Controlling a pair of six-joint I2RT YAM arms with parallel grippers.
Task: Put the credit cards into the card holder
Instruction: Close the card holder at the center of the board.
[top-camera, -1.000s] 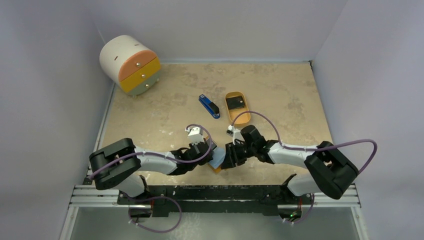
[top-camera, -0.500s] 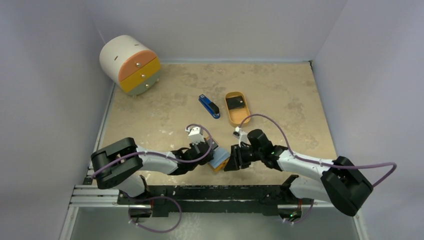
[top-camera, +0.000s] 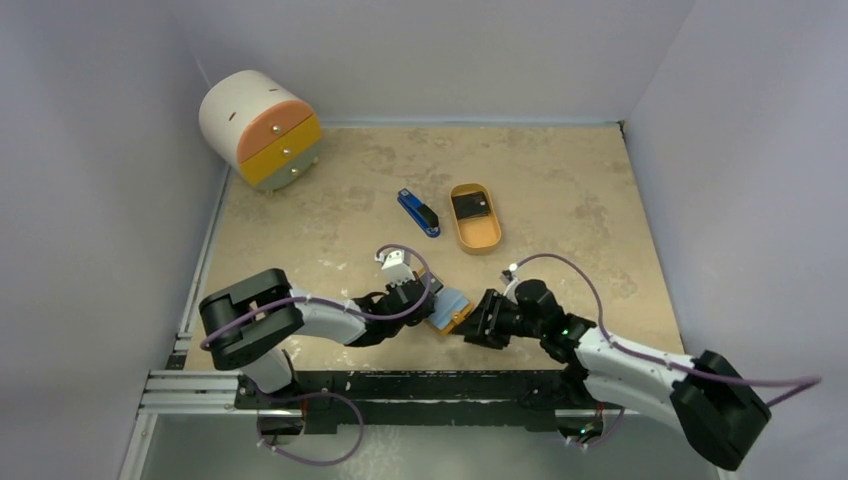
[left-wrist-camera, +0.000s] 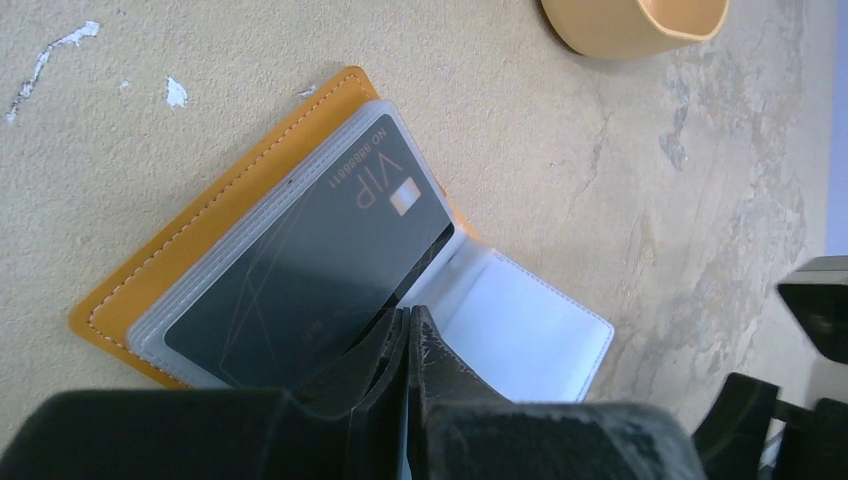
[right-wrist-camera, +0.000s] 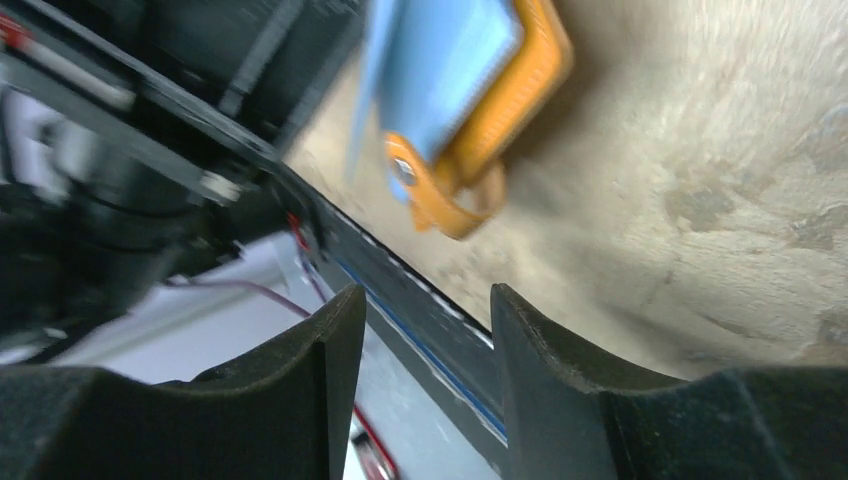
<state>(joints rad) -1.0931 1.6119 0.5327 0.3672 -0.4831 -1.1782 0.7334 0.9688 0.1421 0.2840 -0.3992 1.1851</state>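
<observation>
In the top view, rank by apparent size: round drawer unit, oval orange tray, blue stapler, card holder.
1. drawer unit
2. oval orange tray
3-4. blue stapler and card holder: too close to rank; the stapler is longer but thinner, and the holder is partly hidden.

Soft, even light is falling from above onto the tabletop (top-camera: 560, 170), casting only faint, short shadows. The top view is rendering sharply throughout. In the left wrist view the card holder (left-wrist-camera: 215, 215) is showing crisp, its clear sleeve (left-wrist-camera: 520, 330) catching a mild sheen. The right wrist view is smearing with motion blur, the right claw (right-wrist-camera: 423, 300) looming dark and soft.
</observation>
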